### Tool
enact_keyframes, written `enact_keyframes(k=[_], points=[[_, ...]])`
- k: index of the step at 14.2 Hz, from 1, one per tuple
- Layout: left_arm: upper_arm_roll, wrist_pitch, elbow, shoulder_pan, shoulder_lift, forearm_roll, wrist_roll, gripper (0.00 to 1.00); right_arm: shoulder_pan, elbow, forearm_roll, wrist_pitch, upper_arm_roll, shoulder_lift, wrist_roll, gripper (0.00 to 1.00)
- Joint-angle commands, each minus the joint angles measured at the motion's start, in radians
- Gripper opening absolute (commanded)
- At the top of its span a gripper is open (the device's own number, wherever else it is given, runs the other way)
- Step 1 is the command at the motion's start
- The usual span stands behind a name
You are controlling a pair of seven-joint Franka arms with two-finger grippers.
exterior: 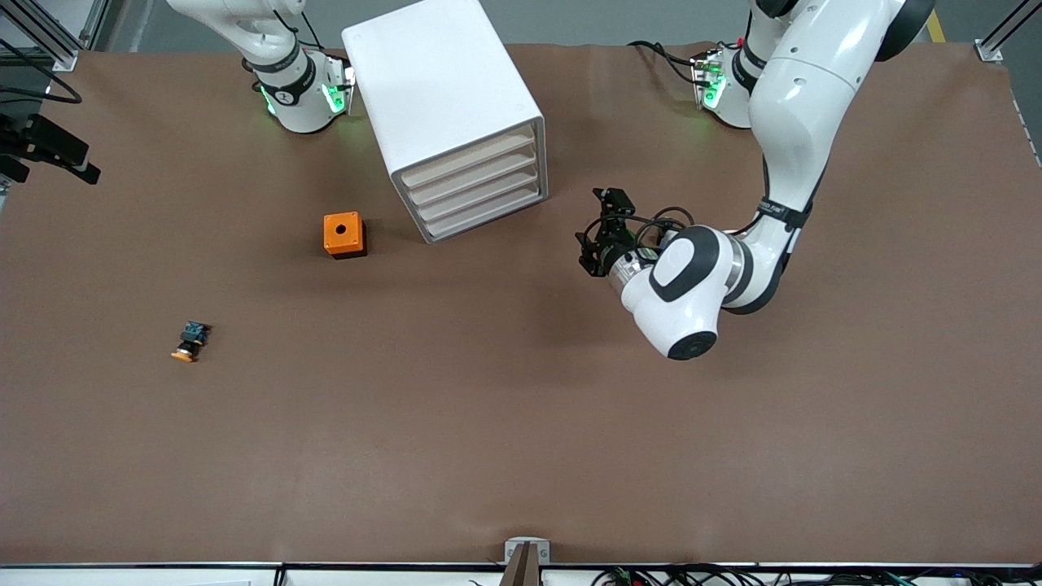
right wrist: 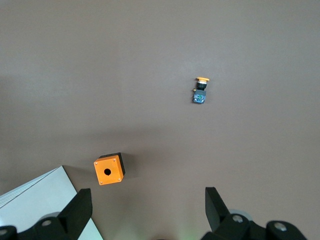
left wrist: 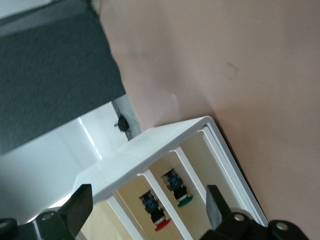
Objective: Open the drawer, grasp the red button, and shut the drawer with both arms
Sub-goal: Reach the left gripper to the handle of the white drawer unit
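Your left arm comes from its base at the table's upper edge and folds at the elbow, so the left gripper (exterior: pixel 593 244) hangs low over the table beside the cabinet (exterior: pixel 444 98), pointing at its drawer fronts. Its fingers (left wrist: pixel 80 207) stand apart, grasping nothing.

In the left wrist view you look into the cabinet's front: the red-capped button (left wrist: pixel 154 212) lies inside one compartment, with a green-capped button (left wrist: pixel 177 190) in the next one. Which of the stacked drawers holds them, you cannot tell. The lowest drawer (exterior: pixel 488 213) sits flush with the three above it.

Your right arm waits near its base; the right gripper (right wrist: pixel 147 210) is up over the table, released and empty. Below it lie the orange box with a hole (exterior: pixel 343 234) and, nearer the front camera toward the right arm's end, the orange-capped button (exterior: pixel 190 342).
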Motion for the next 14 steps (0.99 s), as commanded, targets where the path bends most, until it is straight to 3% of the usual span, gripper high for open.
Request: enact_keyframes(k=[1,8,14], points=[[0.0,-0.018,0.046,-0.002,0.046,-0.059,-0.091,1.0,-0.003,-0.022,0.0,0.003,0.0,-0.024,-0.012,1.0],[0.0,-0.013,0.048,-0.04,0.14,-0.223,-0.328,1.0,-0.006,-0.017,-0.002,0.003,-0.002,-0.024,-0.01,1.0],[0.008,0.022,0.046,-0.145,0.177,-0.302,-0.342,1.0,-0.006,-0.015,-0.002,0.004,-0.003,-0.024,-0.009,1.0]])
